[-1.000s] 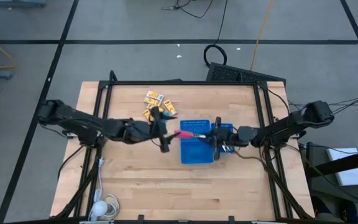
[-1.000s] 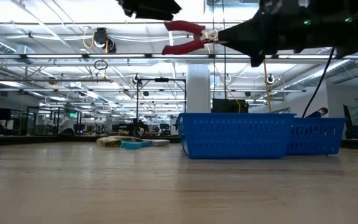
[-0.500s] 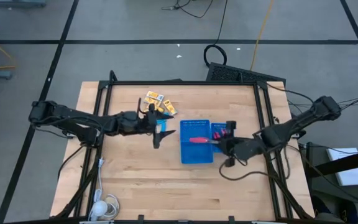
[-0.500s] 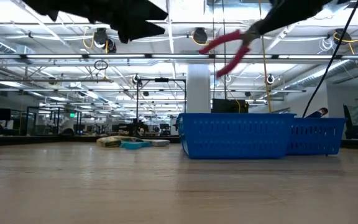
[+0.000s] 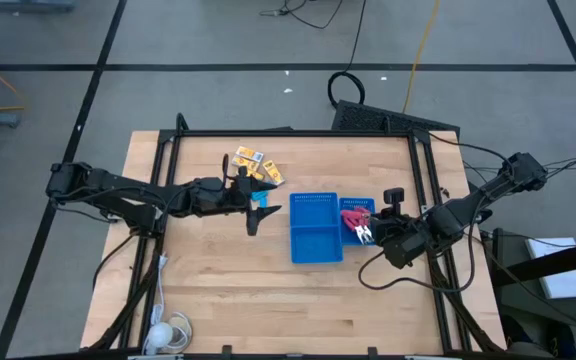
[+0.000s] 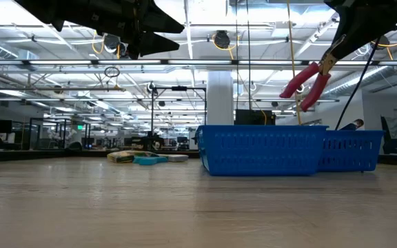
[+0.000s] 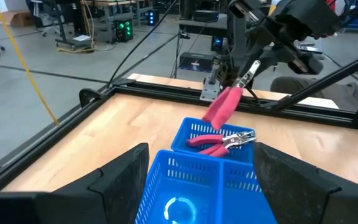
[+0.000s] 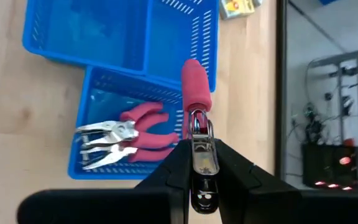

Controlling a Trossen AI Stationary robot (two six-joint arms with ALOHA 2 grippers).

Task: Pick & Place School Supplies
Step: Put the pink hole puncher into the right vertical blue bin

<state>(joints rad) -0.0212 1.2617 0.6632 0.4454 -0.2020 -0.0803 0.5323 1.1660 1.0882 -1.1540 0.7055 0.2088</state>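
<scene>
My right gripper [image 8: 197, 140] is shut on a red-handled tool [image 6: 309, 79], held in the air over the small blue basket [image 5: 356, 201] beside the blue tray [image 5: 316, 240]. Two more red-handled tools [image 8: 126, 134] lie flat in that basket. My left gripper [image 5: 255, 213] hangs open left of the tray, holding nothing. Yellow-orange packets [image 5: 253, 162] and a light-blue piece [image 6: 149, 160] lie on the table behind it. My right gripper pinches the tool's metal head [image 8: 201, 134] between its two fingers. The fingers slant down from above and lie along the tool. The red handles [image 8: 196, 87] slant downward below the fingers, clear of the basket and of the tools in it.
The tray and basket stand right of the table's middle, with bare wood [image 5: 218, 280] along the near side. Black frame rails [image 5: 298, 134] edge the table. A white cable and bulb [image 5: 163, 335] lie at the near left corner.
My right gripper has carried the tool from above the tray toward the table's right edge, over the small basket. It has tipped downward and rolled, so the handles have swung from level, pointing left, to slanting down. My left gripper has sunk, staying open.
</scene>
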